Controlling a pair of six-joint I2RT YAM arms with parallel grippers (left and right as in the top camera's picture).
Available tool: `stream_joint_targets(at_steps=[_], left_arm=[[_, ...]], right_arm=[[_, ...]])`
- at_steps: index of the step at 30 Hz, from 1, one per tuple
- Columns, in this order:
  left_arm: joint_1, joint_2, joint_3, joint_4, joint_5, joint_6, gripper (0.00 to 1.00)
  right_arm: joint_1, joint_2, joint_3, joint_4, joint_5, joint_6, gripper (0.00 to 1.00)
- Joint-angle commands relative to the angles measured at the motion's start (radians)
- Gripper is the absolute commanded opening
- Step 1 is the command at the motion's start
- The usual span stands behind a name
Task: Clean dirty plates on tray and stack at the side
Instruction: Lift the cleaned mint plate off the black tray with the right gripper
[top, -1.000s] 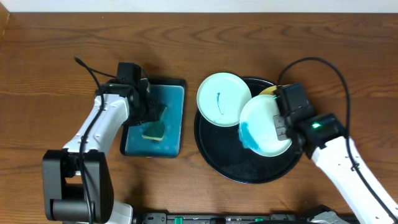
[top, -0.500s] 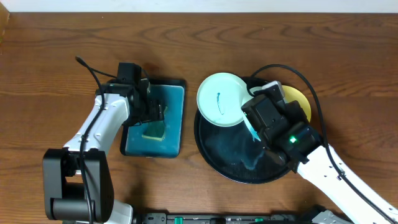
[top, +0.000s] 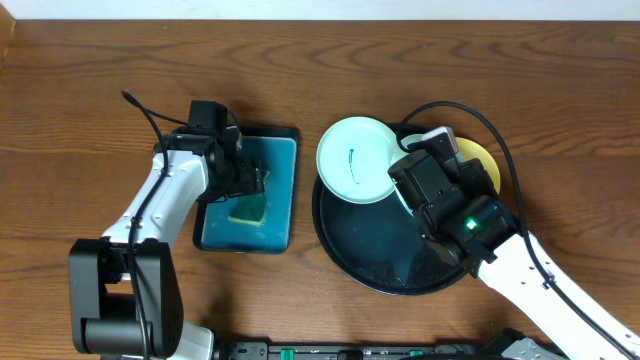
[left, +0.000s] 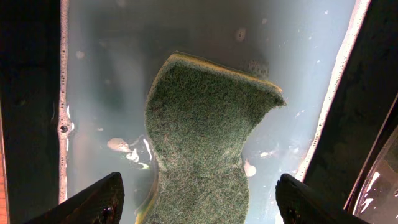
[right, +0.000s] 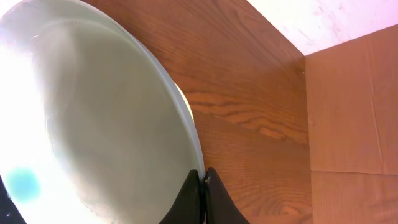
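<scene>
From above, the left arm (top: 165, 200) reaches over the small teal tray (top: 280, 165), where a sponge (top: 247, 209) lies. The right arm (top: 520, 250) hangs over the big black tray (top: 365, 262). A scribbled plate (top: 352, 158) rests on the far left rim of that tray, and a yellow plate (top: 480, 160) peeks out on the far right side. So the sponge is close to the left arm, and the plates all lie well apart from it, off to its right. In the left wrist view, the left fingers (left: 200, 202) are spread wide and hold nothing. The sponge sits right between them, a little ahead, with its rough green side up in soapy water (left: 99, 93). Its long side runs straight away from the camera. The fingers stand on either side of it, so I think closing them would pinch it across its narrow middle. I cannot tell if the tips touch the water. In the right wrist view, the right fingers (right: 202, 190) are pressed shut on the rim of a pale plate (right: 93, 124). This held plate stands up on its edge, with the brown bench (right: 249, 93) behind it. A teal smudge (right: 22, 180) shows low on its face. I think the sponge must travel right to reach it.
</scene>
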Motion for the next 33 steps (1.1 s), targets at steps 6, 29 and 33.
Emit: stream_joint_targets(at_steps=[6, 29, 33], left_arm=[[0.005, 0.008, -0.001, 0.000, 0.005, 0.013, 0.79], [0.005, 0.008, -0.001, 0.000, 0.005, 0.013, 0.80], [0.005, 0.008, -0.001, 0.000, 0.005, 0.013, 0.80]], right_arm=[[0.014, -0.013, 0.024, 0.005, 0.035, -0.008, 0.01], [0.014, -0.013, 0.024, 0.005, 0.037, -0.008, 0.01], [0.014, -0.013, 0.024, 0.005, 0.081, -0.008, 0.01]])
